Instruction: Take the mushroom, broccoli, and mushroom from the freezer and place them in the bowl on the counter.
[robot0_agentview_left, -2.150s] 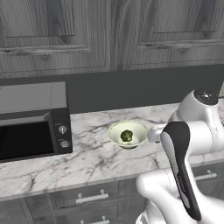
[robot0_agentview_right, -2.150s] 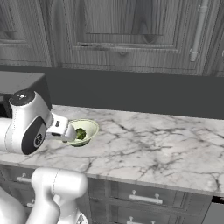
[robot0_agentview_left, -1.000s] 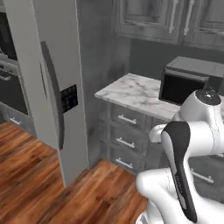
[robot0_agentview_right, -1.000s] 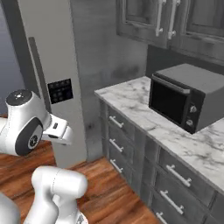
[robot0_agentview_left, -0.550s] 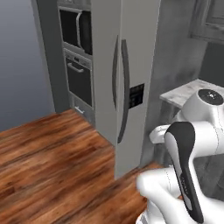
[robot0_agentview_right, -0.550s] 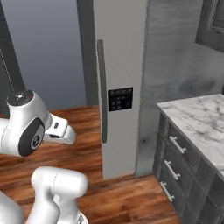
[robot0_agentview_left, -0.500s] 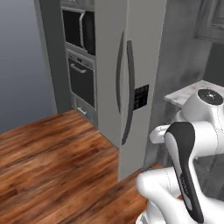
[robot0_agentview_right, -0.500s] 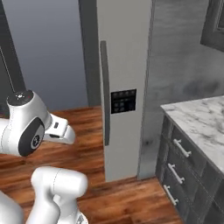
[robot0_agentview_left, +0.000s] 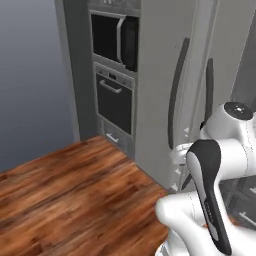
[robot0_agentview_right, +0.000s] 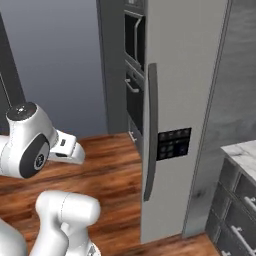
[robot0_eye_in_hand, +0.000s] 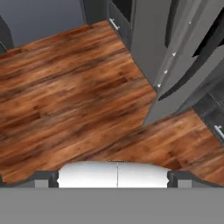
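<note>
Right base view: the freezer (robot0_agentview_right: 187, 100) stood ajar, its long dark handle (robot0_agentview_right: 150, 131) running down the door beside a small control panel (robot0_agentview_right: 173, 143).
Left base view: the same grey appliance faced the white arm (robot0_agentview_left: 212, 192), with a built-in oven (robot0_agentview_left: 115, 102) set in the wall column just beside it.
Hand view: the camera looked down on wood floor (robot0_eye_in_hand: 70, 92) and the foot of the doors, one of them ajar.
Gripper: its fingers could not be made out — whether parted or closed, or holding anything, I cannot tell.
Counter: a marble corner (robot0_agentview_right: 244, 152) showed at the right edge over dark drawers; bowl and vegetables lay outside these pictures.
Step, as judged: closing on the freezer to open it.
Risk: the door still barred the food — a glancing grasp on the curved bar could slip off, or the base stopping too close could block the door's swing.
</note>
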